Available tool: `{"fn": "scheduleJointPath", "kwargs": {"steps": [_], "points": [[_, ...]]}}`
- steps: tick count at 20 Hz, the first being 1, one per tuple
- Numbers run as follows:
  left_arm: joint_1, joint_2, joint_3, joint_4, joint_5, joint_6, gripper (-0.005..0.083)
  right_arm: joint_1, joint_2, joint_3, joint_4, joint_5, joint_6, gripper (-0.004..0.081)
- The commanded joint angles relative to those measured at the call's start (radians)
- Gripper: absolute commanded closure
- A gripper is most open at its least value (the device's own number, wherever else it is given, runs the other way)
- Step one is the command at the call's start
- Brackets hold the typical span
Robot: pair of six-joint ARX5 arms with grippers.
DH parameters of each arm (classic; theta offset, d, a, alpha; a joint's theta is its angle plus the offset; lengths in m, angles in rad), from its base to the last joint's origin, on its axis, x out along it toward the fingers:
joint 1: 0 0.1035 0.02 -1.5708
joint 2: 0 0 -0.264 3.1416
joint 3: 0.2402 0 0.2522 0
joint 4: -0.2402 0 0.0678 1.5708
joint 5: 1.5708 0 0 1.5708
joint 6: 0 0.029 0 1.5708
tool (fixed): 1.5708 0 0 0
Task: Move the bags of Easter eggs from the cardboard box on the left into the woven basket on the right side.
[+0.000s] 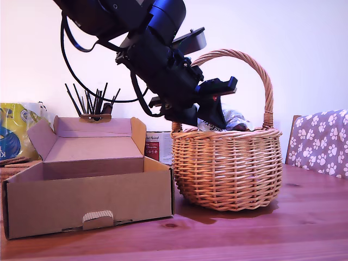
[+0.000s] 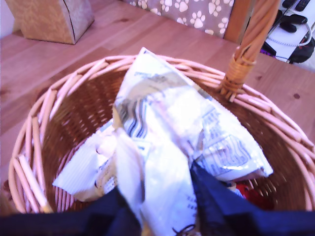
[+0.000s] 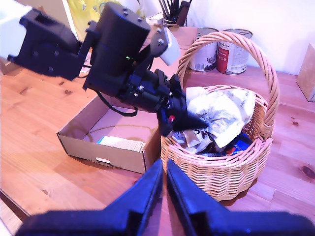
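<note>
Holding: my first gripper (image 1: 217,111) hangs over the rim of the woven basket (image 1: 228,174), right of centre in the exterior view, jaws opening around the tail end of a whitish-silver bag (image 2: 162,142).

Bag position: in the first wrist view the bag fills the middle of the frame, its crumpled end loose between the opening dark fingers (image 2: 216,206) at the lower edge and its body lying down into the basket bowl.

Basket contents: the second wrist view shows the whitish-silver bag on top, with a blue bag (image 3: 239,144) peeping out beneath it at centre right; a scrap of red (image 2: 248,191) shows low in the first wrist view, though I cannot tell what it belongs to.

Cardboard box: the box (image 1: 87,201) sits in the lower left of the exterior view, lid open. From there its inside is hidden. In the second wrist view, a pale flat thing (image 3: 120,142) lies inside by its front wall; I cannot tell whether that is a bag.

Progress: my judgement is late, with at least two bags in the basket and this one being let go.

What is left: finish releasing the bag, then check the box for anything remaining.

My second gripper (image 3: 164,169): at the lower centre of its own view, fingers nearly together, holding nothing, above the table (image 3: 44,167) in front of the basket.
</note>
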Motion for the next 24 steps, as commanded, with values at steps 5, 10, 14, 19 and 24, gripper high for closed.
{"fn": "scheduleJointPath", "kwargs": {"steps": [5, 10, 14, 19, 24], "points": [[-0.007, -0.164, 0.023, -0.174, 0.031, 0.007, 0.0307, 0.003, 0.000, 0.003, -0.002, -0.002, 0.000, 0.0783], [-0.003, -0.327, 0.021, -0.389, 0.001, 0.052, 0.0727, 0.002, 0.058, 0.001, 0.013, 0.037, -0.029, 0.0783], [0.018, -0.447, -0.036, -0.378, -0.049, 0.057, 0.0737, -0.014, 0.133, -0.002, 0.132, 0.087, -0.023, 0.0783], [0.104, -0.601, -0.218, -0.276, -0.049, 0.053, 0.0738, -0.152, 0.144, -0.003, 0.211, 0.103, -0.018, 0.0783], [0.198, -0.797, -0.460, -0.158, -0.058, 0.010, 0.0796, -0.298, 0.142, -0.040, 0.243, -0.068, -0.002, 0.0783]]}}
